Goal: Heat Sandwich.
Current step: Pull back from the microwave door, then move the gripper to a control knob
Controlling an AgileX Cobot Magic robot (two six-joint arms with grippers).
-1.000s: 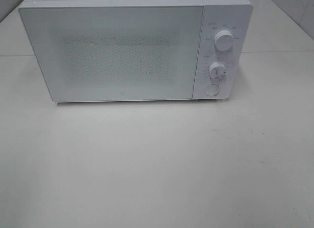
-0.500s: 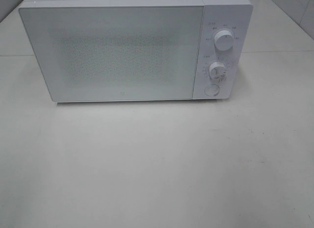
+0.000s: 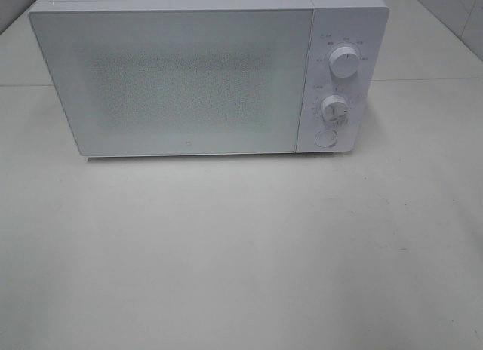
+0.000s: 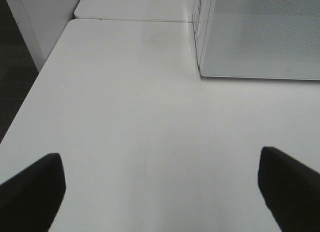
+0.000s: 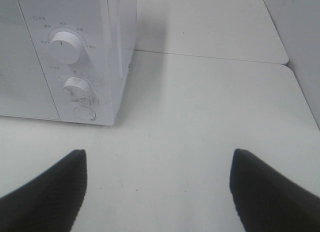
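Observation:
A white microwave (image 3: 204,75) stands at the back of the white table with its door (image 3: 177,82) shut. Its two knobs (image 3: 344,62) and round button sit on the right panel, and show in the right wrist view (image 5: 65,44). The sandwich and the pink plate are out of view. Neither gripper shows in the exterior high view. My left gripper (image 4: 160,192) is open and empty over bare table, short of the microwave's left front corner (image 4: 200,72). My right gripper (image 5: 157,192) is open and empty over the table, to the right of the control panel.
The table (image 3: 241,252) is bare in front of the microwave. Its left edge (image 4: 30,97) drops to a dark floor in the left wrist view. A wall (image 5: 305,47) rises past the table's right edge in the right wrist view.

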